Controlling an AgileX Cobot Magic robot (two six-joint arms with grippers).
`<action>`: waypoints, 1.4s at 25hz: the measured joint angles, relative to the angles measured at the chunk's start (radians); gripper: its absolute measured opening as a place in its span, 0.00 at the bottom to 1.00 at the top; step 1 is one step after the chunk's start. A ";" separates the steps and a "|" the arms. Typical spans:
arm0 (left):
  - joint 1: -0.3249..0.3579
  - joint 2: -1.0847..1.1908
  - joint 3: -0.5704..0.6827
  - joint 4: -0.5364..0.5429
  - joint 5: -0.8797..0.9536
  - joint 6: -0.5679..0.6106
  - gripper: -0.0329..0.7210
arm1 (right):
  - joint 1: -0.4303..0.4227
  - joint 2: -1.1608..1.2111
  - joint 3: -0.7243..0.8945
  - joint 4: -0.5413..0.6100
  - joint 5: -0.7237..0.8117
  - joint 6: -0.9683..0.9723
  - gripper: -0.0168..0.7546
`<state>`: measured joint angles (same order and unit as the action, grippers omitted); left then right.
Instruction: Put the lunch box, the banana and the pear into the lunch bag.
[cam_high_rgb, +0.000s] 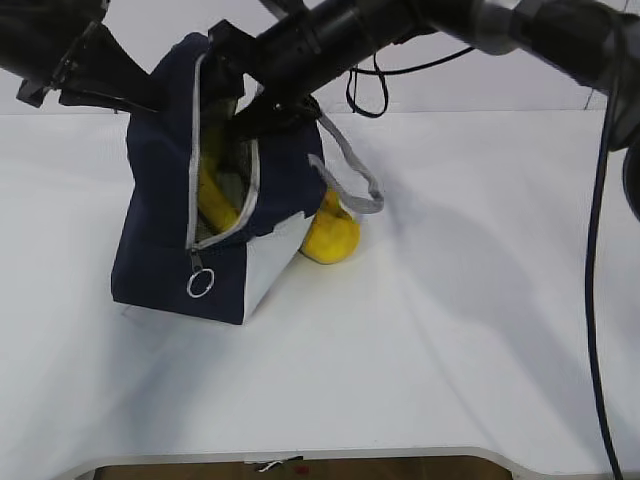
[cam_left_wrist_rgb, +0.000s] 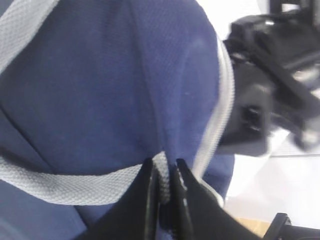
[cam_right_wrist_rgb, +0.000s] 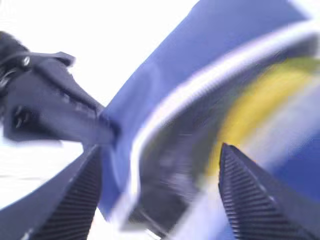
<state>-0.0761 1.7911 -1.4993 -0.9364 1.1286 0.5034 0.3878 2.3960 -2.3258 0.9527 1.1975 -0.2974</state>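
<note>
You have one lunch bag (cam_high_rgb: 160, 210) (unzipped), one banana (cam_high_rgb: 215, 205) inside, one pear (cam_high_rgb: 332, 238) touching its outside. Left gripper (cam_left_wrist_rgb: 167, 172) pinches bag fabric; right gripper (cam_right_wrist_rgb: 160, 165) jaws spread.

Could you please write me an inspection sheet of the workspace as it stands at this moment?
Surface: white table, bare apart from the job's things.
Lunch bag: upright, zipper open, ring pull hanging low on its front.
Banana: inside the bag, seen through the opening.
Pear: on the table against the bag's right side, still outside.
Lunch box: not visible; whether it is in the bag cannot be told.
Clutter: nothing seen.
Left gripper: shut on the bag's fabric by the grey handle.
Right gripper: open, at the bag's mouth, holding nothing.
Cables: black cable hanging at the right.
Surroundings: plain pale wall behind.
</note>
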 joint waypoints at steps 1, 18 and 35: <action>0.000 0.000 0.000 0.005 -0.002 0.000 0.08 | 0.000 -0.005 -0.017 -0.006 0.014 -0.006 0.77; 0.107 -0.002 0.000 0.105 -0.008 -0.005 0.08 | -0.019 -0.271 -0.065 -0.570 0.055 0.049 0.77; 0.167 -0.002 0.000 0.221 -0.010 -0.046 0.08 | -0.019 -0.362 0.395 -0.749 0.053 0.057 0.77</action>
<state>0.0910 1.7893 -1.4993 -0.7157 1.1182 0.4574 0.3687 2.0338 -1.9304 0.2037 1.2507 -0.2403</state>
